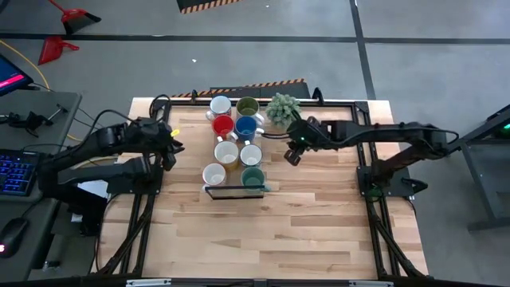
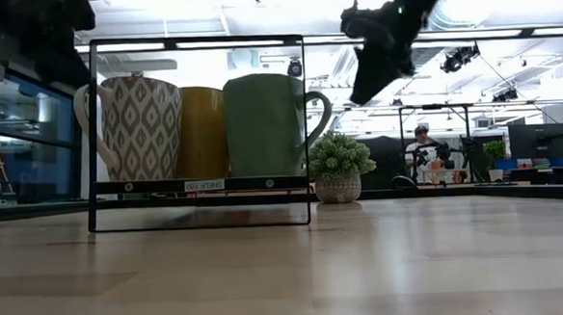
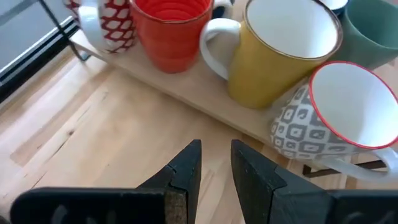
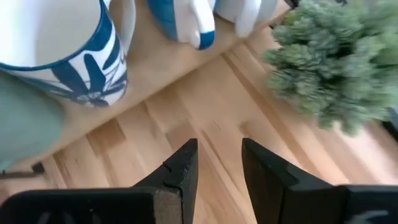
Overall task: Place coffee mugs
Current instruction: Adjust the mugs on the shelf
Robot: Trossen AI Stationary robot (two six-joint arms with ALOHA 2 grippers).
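Mugs stand in two columns of four on a thin wooden shelf [image 1: 236,188] in a black wire frame, between the two tools on the bench [image 1: 263,231]. In the high view the column nearer the left tool holds a white mug [image 1: 221,105], the red mug [image 1: 223,126], a cream mug [image 1: 226,152] and another white mug [image 1: 213,174]. The column nearer the right tool holds the olive mug [image 1: 248,107], the blue mug [image 1: 246,126], a white one [image 1: 251,154] and the teal mug [image 1: 253,177].

Left tool [image 1: 170,145] hangs just beside the shelf, level with the red and cream mugs. Its wrist view shows the tool [image 3: 216,163] with a narrow gap between its fingers [image 3: 186,171], grasping nothing, above bare bench; ahead of it sit the red mug [image 3: 172,28], a yellow-sided mug [image 3: 280,50] and a grey-patterned, red-rimmed mug [image 3: 336,118].

Right tool [image 1: 293,153] hovers off the bench, near the white mug on its side of the shelf. Its wrist view shows the tool [image 4: 219,163] released, fingers [image 4: 183,168] apart and empty. A small plant [image 1: 283,108] stands beside this tool, next to the olive mug. In the low view a person [image 2: 422,148] shows far behind the bench.
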